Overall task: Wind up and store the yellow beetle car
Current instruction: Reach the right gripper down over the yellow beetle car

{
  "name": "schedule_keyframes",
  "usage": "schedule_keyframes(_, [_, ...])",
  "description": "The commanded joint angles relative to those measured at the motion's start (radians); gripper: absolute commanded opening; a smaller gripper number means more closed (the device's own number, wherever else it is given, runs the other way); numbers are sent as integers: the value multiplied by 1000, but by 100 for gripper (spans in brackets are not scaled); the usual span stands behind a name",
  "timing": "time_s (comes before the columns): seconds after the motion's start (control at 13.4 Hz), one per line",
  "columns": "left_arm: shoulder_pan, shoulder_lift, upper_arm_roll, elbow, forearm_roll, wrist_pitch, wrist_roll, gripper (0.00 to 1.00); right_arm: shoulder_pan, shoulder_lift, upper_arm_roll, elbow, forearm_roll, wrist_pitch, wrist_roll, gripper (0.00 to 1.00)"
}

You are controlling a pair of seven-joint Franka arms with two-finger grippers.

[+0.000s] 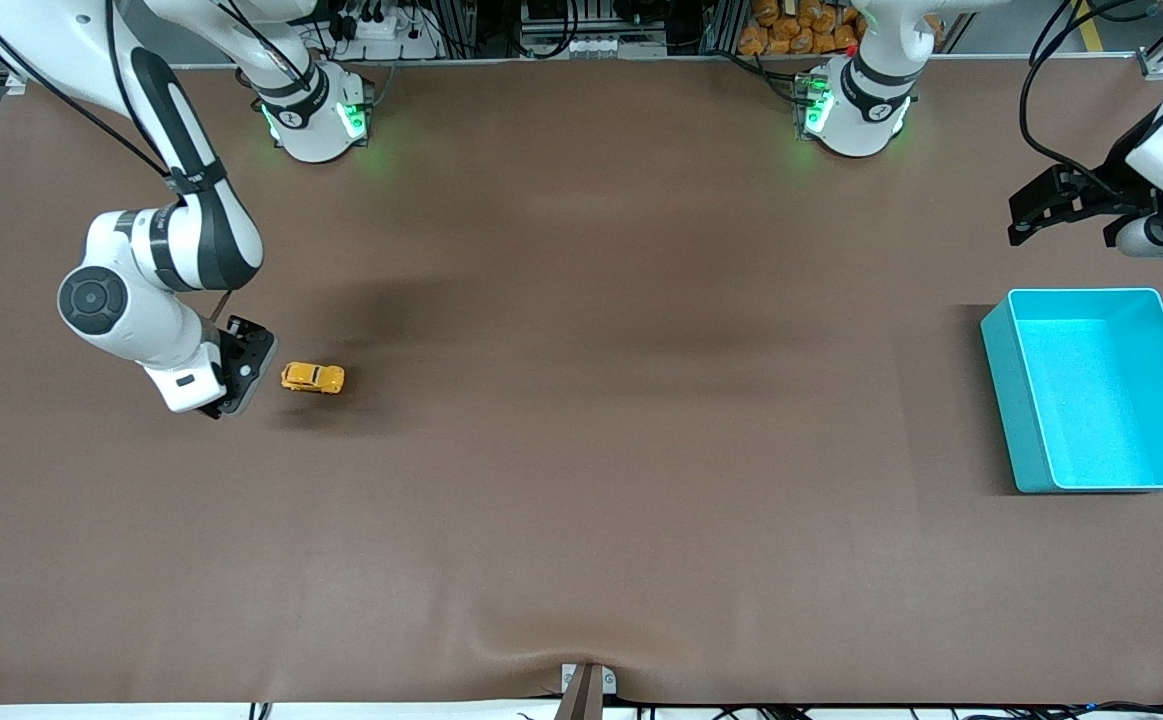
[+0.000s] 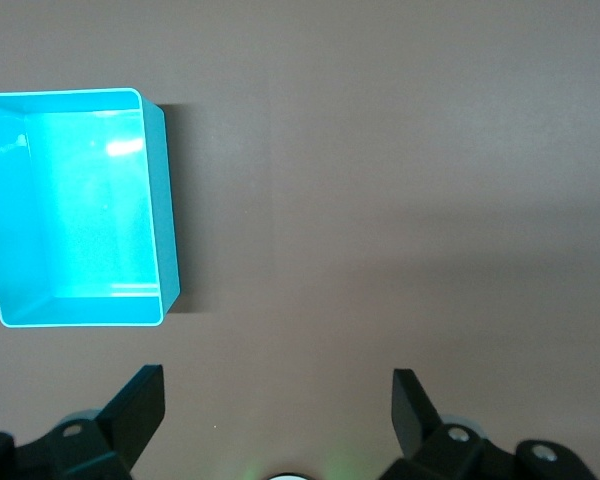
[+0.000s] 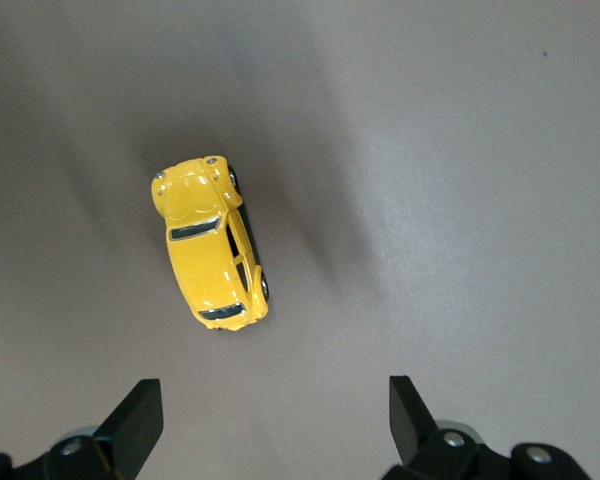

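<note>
The yellow beetle car [image 1: 313,378] stands on its wheels on the brown table toward the right arm's end. It also shows in the right wrist view [image 3: 210,243]. My right gripper [image 1: 238,372] hovers beside the car, open and empty, with the car just clear of its fingertips [image 3: 140,415]. The turquoise bin [image 1: 1099,388] sits empty toward the left arm's end and shows in the left wrist view [image 2: 78,207]. My left gripper [image 1: 1036,205] is open and empty, up in the air above the table, farther from the front camera than the bin.
The brown table mat [image 1: 581,450] stretches between the car and the bin. The two arm bases [image 1: 316,115] stand along the table edge farthest from the front camera. A small bracket [image 1: 586,685] sits at the nearest edge.
</note>
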Motion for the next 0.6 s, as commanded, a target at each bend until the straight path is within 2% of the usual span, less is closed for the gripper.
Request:
schedule_keyframes(0.0, [6, -5, -1, 8, 0, -6, 15, 100, 28, -18, 3, -48, -8, 46, -36, 100])
schedule_keyframes(0.22, [6, -3, -1, 7, -2, -6, 15, 100, 58, -18, 2, -120, -8, 151, -37, 100])
schedule_keyframes(0.52, [6, -5, -1, 8, -2, -6, 15, 100, 97, 3, 0, -124, -21, 154, -39, 100])
